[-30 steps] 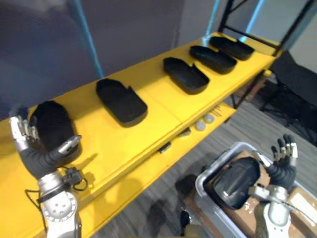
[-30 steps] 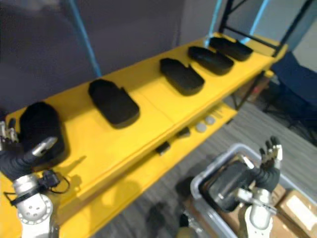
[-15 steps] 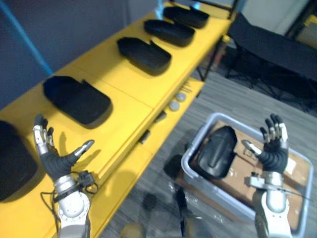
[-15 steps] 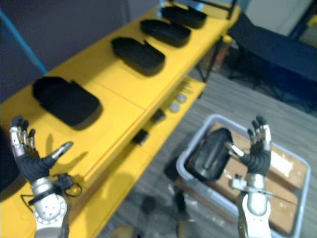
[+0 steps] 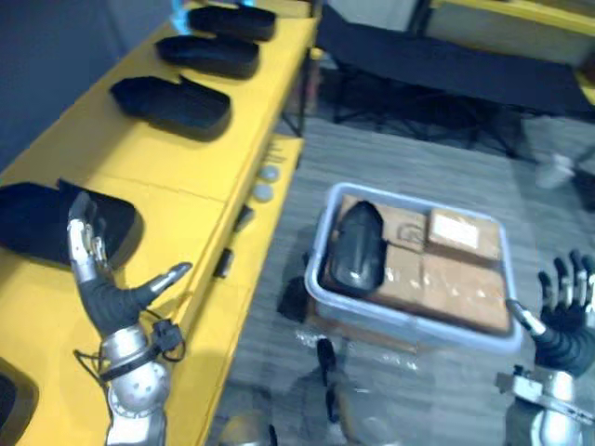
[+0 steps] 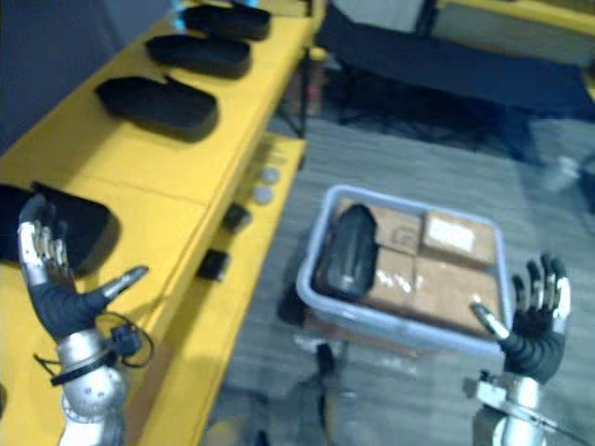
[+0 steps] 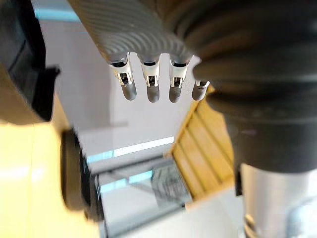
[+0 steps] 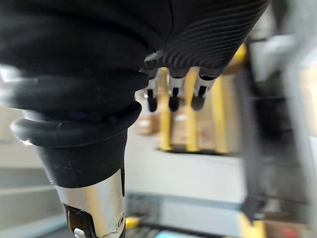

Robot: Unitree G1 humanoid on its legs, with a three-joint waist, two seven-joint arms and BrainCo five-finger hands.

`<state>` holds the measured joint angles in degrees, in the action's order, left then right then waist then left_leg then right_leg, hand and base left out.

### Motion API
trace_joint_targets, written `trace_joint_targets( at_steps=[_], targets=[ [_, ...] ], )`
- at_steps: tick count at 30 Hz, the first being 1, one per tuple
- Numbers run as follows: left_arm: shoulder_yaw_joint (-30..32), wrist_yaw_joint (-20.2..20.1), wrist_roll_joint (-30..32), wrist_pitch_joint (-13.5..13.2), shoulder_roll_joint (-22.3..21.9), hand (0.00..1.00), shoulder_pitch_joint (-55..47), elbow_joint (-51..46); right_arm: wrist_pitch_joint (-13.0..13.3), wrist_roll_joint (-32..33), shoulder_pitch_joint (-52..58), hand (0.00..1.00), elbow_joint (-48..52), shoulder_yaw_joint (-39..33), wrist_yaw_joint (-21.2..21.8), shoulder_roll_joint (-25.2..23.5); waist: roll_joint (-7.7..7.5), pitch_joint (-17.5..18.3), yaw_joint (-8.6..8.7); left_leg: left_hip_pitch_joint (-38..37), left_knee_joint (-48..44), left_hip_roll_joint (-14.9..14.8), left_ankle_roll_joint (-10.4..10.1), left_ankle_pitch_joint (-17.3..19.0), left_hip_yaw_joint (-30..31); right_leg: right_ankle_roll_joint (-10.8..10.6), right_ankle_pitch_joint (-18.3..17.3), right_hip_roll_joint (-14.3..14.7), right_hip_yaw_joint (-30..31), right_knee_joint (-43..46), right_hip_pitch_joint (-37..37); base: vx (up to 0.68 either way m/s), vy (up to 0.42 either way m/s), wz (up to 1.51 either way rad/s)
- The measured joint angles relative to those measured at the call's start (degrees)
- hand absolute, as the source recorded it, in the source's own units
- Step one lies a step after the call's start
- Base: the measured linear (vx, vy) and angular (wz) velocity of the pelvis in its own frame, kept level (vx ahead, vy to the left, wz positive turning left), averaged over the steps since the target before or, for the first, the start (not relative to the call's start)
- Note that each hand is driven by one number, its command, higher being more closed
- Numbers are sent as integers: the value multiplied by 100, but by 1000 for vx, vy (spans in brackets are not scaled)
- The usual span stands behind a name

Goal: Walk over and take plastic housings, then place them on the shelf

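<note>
A black plastic housing (image 5: 356, 249) lies on cardboard boxes in a grey bin (image 5: 409, 321) on the floor. Several more black housings sit in a row on the yellow shelf (image 5: 167, 158): one near my left hand (image 5: 56, 223), one farther along (image 5: 172, 100), others at the far end (image 5: 209, 56). My left hand (image 5: 102, 293) is raised over the shelf's front part, fingers straight, holding nothing. My right hand (image 5: 561, 321) is raised to the right of the bin, fingers spread and empty.
Small round and dark parts (image 5: 263, 183) lie on the shelf's lower ledge. Cardboard boxes (image 5: 446, 265) fill the bin beside the housing. A dark low frame (image 5: 446, 74) stands on the grey floor beyond the bin.
The camera has swung right: the shelf now sits at the left and the bin in the middle. Both hands stay open and empty, the right one now past the bin's right edge.
</note>
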<state>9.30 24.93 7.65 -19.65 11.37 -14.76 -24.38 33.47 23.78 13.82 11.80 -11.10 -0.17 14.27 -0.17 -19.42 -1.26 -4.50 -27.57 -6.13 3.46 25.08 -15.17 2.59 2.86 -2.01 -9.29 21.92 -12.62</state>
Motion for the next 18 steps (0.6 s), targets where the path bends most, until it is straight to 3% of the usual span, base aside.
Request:
trace_joint_targets(
  at_steps=[2, 4, 5, 7, 9, 10, 12, 14, 16, 18],
  targets=[
    [108, -101, -30, 112, 71, 0, 29, 22, -97, -313, -687, 0, -208, 447, -147, 147, -13, 71, -159, 173, 45, -169, -35, -171, -183, -142, -603, -421, -358, 608, 219, -207, 3, -81],
    [172, -131, -67, 140, 123, 0, 77, 116, -332, -584, -1088, 0, -435, 789, -378, 161, -112, 146, -354, 370, 154, -254, -66, -358, -367, -199, -971, -880, -522, 863, 522, 2, -26, -59],
    [193, -136, -112, 150, 130, 0, 58, 210, -492, -739, -1198, 0, -465, 886, -496, 156, -149, 169, -487, 483, 217, -274, -113, -476, -431, -256, -1059, -1116, -536, 835, 774, 197, -4, -45],
    [245, -144, -296, 164, 109, 0, -41, 302, -744, -903, -1229, 0, -544, 959, -617, 127, -242, 241, -554, 736, 212, -317, -195, -605, -440, -326, -1076, -1345, -631, 647, 1110, 188, -81, -20],
    [319, -157, -363, 209, 13, 0, -101, 330, -964, -980, -1210, 0, -604, 1022, -657, 61, -363, 327, -594, 1066, 90, -347, -302, -721, -429, -422, -773, -1345, -662, 41, 1300, 67, -218, -16],
    [326, -156, -477, 240, -107, 0, -66, 342, -1075, -1088, -1162, 0, -617, 1027, -696, 40, -370, 340, -594, 1309, -78, -408, -391, -773, -357, -668, -744, -1229, -687, -366, 1389, -41, -324, -20],
    [206, -154, -481, 246, -340, 0, -52, 348, -1200, -1113, -1075, 0, -635, 1016, -764, 37, -224, 302, -568, 1511, -127, -551, -558, -886, -73, -898, -776, -969, -817, -759, 1466, -53, -331, -17],
    [-10, -151, -495, 200, -466, 0, -18, 360, -1200, -1113, -828, 0, -677, 846, -927, 38, -101, 138, -438, 1536, -53, -682, -679, -1115, 332, -1124, -945, -821, -827, -425, 1277, -128, -296, -10],
    [-80, -129, -513, 64, -571, 0, 0, 362, -1188, -1101, -793, 0, -753, 504, -1063, 24, -2, -99, -365, 1391, 75, -753, -730, -1275, 544, -1066, -988, -785, -775, -19, 1057, -230, -227, -52],
    [-151, -82, -506, -66, -570, 0, -61, 359, -1130, -1102, -782, 0, -838, 182, -1196, 26, -15, -165, -313, 1370, 350, -722, -832, -1366, 676, -973, -1042, -741, -665, -71, 852, -199, -175, -79]
  ],
)
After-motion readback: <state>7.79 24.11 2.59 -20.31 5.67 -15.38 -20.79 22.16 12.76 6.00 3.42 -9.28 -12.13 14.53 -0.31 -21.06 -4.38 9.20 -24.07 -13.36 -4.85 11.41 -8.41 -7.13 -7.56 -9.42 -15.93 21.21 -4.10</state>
